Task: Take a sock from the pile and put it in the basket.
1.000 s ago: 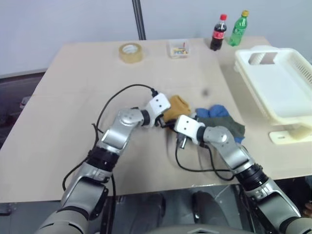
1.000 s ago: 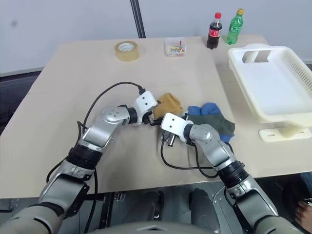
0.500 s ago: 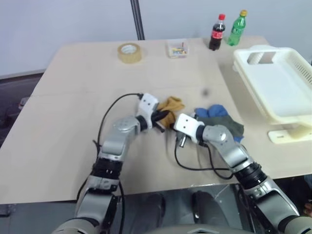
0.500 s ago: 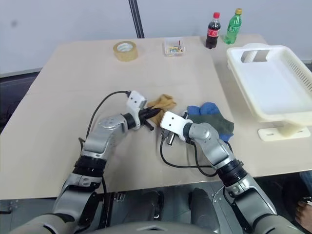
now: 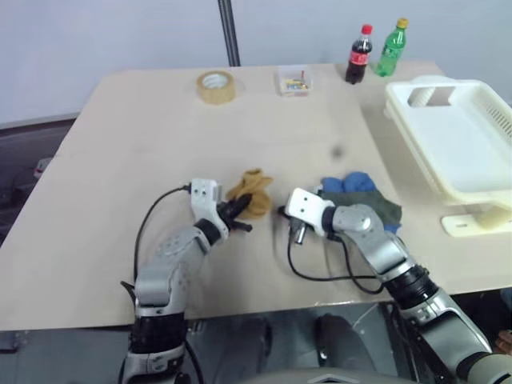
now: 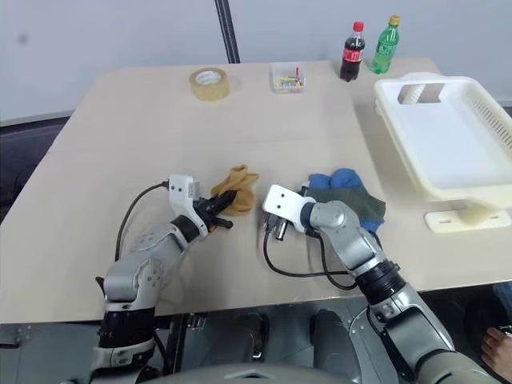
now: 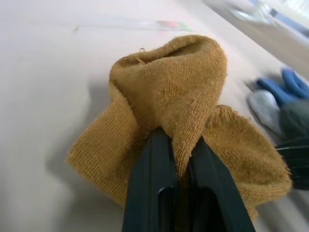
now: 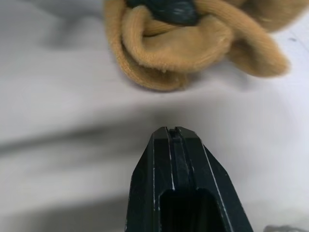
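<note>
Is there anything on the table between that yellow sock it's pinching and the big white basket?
Yes. The right gripper and the rest of the pile lie between the mustard sock and the basket; lifting over them should probably clear both.

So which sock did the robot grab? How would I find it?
Look at the middle of the big tan table, a bit left of the pile of blue and grey-green socks. The left gripper is shut on a crumpled sock lying apart from the pile. It is the mustard yellow one.
</note>
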You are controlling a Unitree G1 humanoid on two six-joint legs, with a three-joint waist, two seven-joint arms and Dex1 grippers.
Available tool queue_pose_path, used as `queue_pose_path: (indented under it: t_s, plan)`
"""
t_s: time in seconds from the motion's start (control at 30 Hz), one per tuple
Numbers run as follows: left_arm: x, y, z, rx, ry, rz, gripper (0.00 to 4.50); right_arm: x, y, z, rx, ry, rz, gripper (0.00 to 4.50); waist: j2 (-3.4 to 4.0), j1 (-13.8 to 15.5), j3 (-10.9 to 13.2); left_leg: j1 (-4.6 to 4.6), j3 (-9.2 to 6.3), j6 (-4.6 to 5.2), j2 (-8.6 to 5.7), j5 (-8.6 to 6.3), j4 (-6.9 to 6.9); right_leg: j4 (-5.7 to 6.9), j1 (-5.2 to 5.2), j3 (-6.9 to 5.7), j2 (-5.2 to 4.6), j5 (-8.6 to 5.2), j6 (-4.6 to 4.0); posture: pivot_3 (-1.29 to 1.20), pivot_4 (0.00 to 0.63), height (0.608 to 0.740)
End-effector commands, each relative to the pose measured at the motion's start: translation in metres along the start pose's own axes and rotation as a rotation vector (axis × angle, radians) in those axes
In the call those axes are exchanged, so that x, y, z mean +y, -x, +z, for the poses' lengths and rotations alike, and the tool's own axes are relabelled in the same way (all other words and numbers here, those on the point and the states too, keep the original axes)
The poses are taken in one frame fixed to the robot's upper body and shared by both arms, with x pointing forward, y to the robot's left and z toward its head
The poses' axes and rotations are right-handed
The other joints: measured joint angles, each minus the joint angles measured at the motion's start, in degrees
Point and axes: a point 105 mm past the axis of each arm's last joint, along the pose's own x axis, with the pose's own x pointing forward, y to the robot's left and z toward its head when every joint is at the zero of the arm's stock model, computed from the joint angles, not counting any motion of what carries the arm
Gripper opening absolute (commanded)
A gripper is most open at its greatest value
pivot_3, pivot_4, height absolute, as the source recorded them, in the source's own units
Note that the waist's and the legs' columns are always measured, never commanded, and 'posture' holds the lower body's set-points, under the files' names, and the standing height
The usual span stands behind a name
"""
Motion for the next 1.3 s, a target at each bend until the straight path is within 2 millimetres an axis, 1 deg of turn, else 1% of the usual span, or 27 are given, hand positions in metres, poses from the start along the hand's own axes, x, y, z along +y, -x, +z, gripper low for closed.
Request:
queue_pose_path:
  t_s: [0.03,0.13,0.17,0.27,0.3,0.33,0.37,0.4,0.43,0.47,0.5,0.57,0.67,0.73,0.8,0.83,0.9,0.93,1.0,1.07,1.17,1.23,1.3]
  plan:
    - [-0.016,-0.008,0.004,-0.027,-0.135,-0.124,0.01,-0.003,0.013,0.016,-0.057,0.001,0.005,0.0,0.0,0.1,0.0,0.0,0.0,0.0,0.0,0.0,0.0,-0.01,0.0,0.0,0.0,0.0,0.0,0.0,0.15,0.74]
    - [-0.018,-0.017,0.003,-0.024,-0.157,-0.168,0.01,-0.006,0.03,0.022,-0.074,-0.039,0.004,0.0,0.01,0.5,0.0,-0.05,-0.02,0.0,-0.01,0.0,-0.04,-0.04,-0.04,-0.02,-0.03,0.0,0.0,0.0,0.15,0.74]
    - [-0.019,-0.019,0.003,-0.023,-0.176,-0.186,0.01,-0.006,0.038,0.023,-0.071,-0.053,0.008,0.0,0.01,0.6,0.0,-0.08,-0.03,0.01,-0.02,-0.01,-0.04,-0.05,-0.05,-0.03,-0.05,0.0,0.0,0.0,0.15,0.74]
    - [-0.018,-0.021,0.003,-0.022,-0.229,-0.213,0.01,-0.005,0.052,0.024,-0.057,-0.075,0.011,0.0,0.01,1.0,0.0,-0.1,-0.05,0.03,-0.01,-0.02,-0.04,-0.08,-0.05,-0.07,-0.05,0.0,0.0,0.0,0.15,0.74]
    - [-0.018,-0.02,0.006,-0.046,-0.27,-0.225,0.01,-0.008,0.057,0.026,-0.066,-0.1,-0.012,0.0,0.01,1.0,0.0,-0.1,-0.04,0.03,0.0,-0.02,-0.05,-0.11,-0.05,-0.06,-0.05,0.0,0.0,0.0,0.15,0.74]
    - [-0.016,-0.019,0.014,-0.102,-0.287,-0.221,0.01,-0.013,0.061,0.027,-0.075,-0.126,-0.052,0.0,0.01,1.0,0.0,-0.1,-0.04,0.04,0.0,-0.03,-0.06,-0.11,-0.05,-0.06,-0.06,0.0,0.0,0.0,0.15,0.74]
    - [-0.012,-0.019,0.023,-0.164,-0.223,-0.194,0.01,-0.016,0.063,0.026,-0.073,-0.139,-0.083,0.0,0.01,1.0,0.0,-0.1,-0.04,0.04,0.01,-0.03,-0.07,-0.11,-0.05,-0.06,-0.05,0.0,0.0,0.0,0.15,0.74]
    - [-0.005,-0.018,0.031,-0.222,-0.107,-0.148,0.01,-0.019,0.064,0.024,-0.064,-0.146,-0.106,0.0,0.01,1.1,0.0,-0.1,-0.05,0.04,0.02,-0.02,-0.07,-0.11,-0.06,-0.06,-0.06,0.0,0.0,0.0,0.15,0.74]
    - [0.002,-0.017,0.035,-0.265,0.018,-0.103,0.01,-0.02,0.063,0.021,-0.051,-0.148,-0.118,0.0,0.01,1.1,0.0,-0.1,-0.05,0.04,0.02,-0.02,-0.07,-0.11,-0.05,-0.06,-0.08,0.0,0.0,0.0,0.15,0.74]
    - [0.009,-0.013,0.031,-0.289,0.178,-0.061,0.01,-0.02,0.062,0.017,-0.037,-0.147,-0.126,0.0,0.01,1.2,0.0,-0.12,-0.05,0.04,0.01,-0.02,-0.06,-0.12,-0.05,-0.07,-0.1,0.0,0.0,0.0,0.15,0.74]
    - [0.013,-0.008,0.026,-0.302,0.285,-0.035,0.01,-0.02,0.062,0.016,-0.031,-0.149,-0.133,0.0,-0.01,1.2,0.0,-0.14,-0.07,0.05,0.0,-0.03,-0.01,-0.12,-0.05,-0.09,-0.13,0.0,0.01,0.0,0.15,0.74]
    - [0.019,0.001,0.016,-0.319,0.437,0.019,0.01,-0.02,0.062,0.015,-0.029,-0.155,-0.143,0.0,-0.01,0.9,0.0,-0.14,-0.04,0.06,0.0,-0.04,-0.01,-0.13,-0.05,-0.06,-0.13,-0.01,0.03,0.0,0.15,0.74]
    - [0.029,0.017,0.003,-0.337,0.603,0.108,0.01,-0.02,0.062,0.014,-0.029,-0.159,-0.146,0.0,-0.01,0.9,0.0,-0.13,-0.04,0.05,0.04,-0.03,-0.04,-0.12,-0.06,-0.06,-0.08,-0.01,0.02,0.0,0.15,0.74]
    - [0.023,0.027,-0.002,-0.325,0.637,0.094,0.01,-0.02,0.062,0.012,-0.024,-0.159,-0.147,0.0,-0.02,1.1,0.0,-0.13,-0.04,0.05,0.03,-0.03,-0.03,-0.14,-0.06,-0.06,-0.08,-0.01,0.02,0.0,0.15,0.74]
    - [0.018,0.034,-0.004,-0.308,0.622,0.087,0.01,-0.021,0.061,0.011,-0.022,-0.158,-0.144,0.0,-0.02,1.1,0.0,-0.13,-0.02,0.05,0.02,-0.03,-0.02,-0.16,-0.02,-0.06,-0.1,-0.01,0.02,0.0,0.15,0.74]
    - [0.018,0.037,-0.005,-0.305,0.628,0.102,0.78,-0.021,0.061,0.011,-0.022,-0.158,-0.142,0.0,-0.02,1.1,0.0,-0.12,-0.02,0.06,-0.01,-0.03,-0.02,-0.17,-0.01,-0.06,-0.1,-0.01,0.02,0.0,0.15,0.74]
    - [0.02,0.046,-0.005,-0.307,0.629,0.139,1.58,-0.021,0.06,0.012,-0.026,-0.156,-0.137,0.0,-0.02,1.3,0.0,-0.11,-0.04,0.06,-0.01,-0.04,-0.02,-0.17,0.01,-0.1,-0.1,-0.01,0.02,0.0,0.15,0.74]
    - [0.022,0.054,-0.007,-0.304,0.624,0.165,1.86,-0.021,0.06,0.013,-0.033,-0.158,-0.131,0.0,-0.03,1.2,0.0,-0.12,-0.05,0.06,-0.01,-0.04,-0.01,-0.17,0.02,-0.11,-0.09,-0.01,0.02,0.0,0.15,0.74]
    - [0.024,0.065,-0.01,-0.286,0.596,0.203,1.86,-0.02,0.058,0.016,-0.051,-0.165,-0.12,0.0,-0.02,1.1,0.0,-0.09,-0.04,0.06,0.01,-0.04,-0.01,-0.17,0.03,-0.09,-0.09,-0.02,0.02,0.0,0.15,0.74]
    - [0.023,0.073,-0.012,-0.26,0.524,0.219,1.86,-0.018,0.053,0.024,-0.088,-0.192,-0.098,0.0,-0.02,0.9,0.0,-0.08,0.0,0.06,0.06,-0.04,-0.03,-0.17,0.02,-0.05,-0.04,-0.02,0.01,0.0,0.15,0.74]
    - [0.025,0.076,-0.003,-0.245,0.363,0.226,1.86,-0.014,0.043,0.037,-0.132,-0.212,-0.058,0.0,-0.01,1.1,0.0,-0.07,-0.02,0.06,0.08,-0.04,-0.07,-0.16,0.01,-0.08,-0.01,-0.03,-0.01,0.0,0.15,0.74]
    - [0.027,0.077,0.004,-0.249,0.297,0.23,1.86,-0.011,0.035,0.042,-0.145,-0.204,-0.034,0.0,-0.01,1.2,0.0,-0.07,-0.03,0.06,0.08,-0.03,-0.04,-0.17,0.02,-0.09,0.0,-0.03,-0.01,0.0,0.15,0.74]
    - [0.028,0.078,0.006,-0.231,0.252,0.225,1.86,-0.011,0.027,0.046,-0.149,-0.183,-0.019,0.0,-0.02,1.2,0.0,-0.06,-0.02,0.06,0.05,-0.03,-0.01,-0.21,0.07,-0.09,-0.02,-0.02,-0.01,0.0,0.15,0.74]
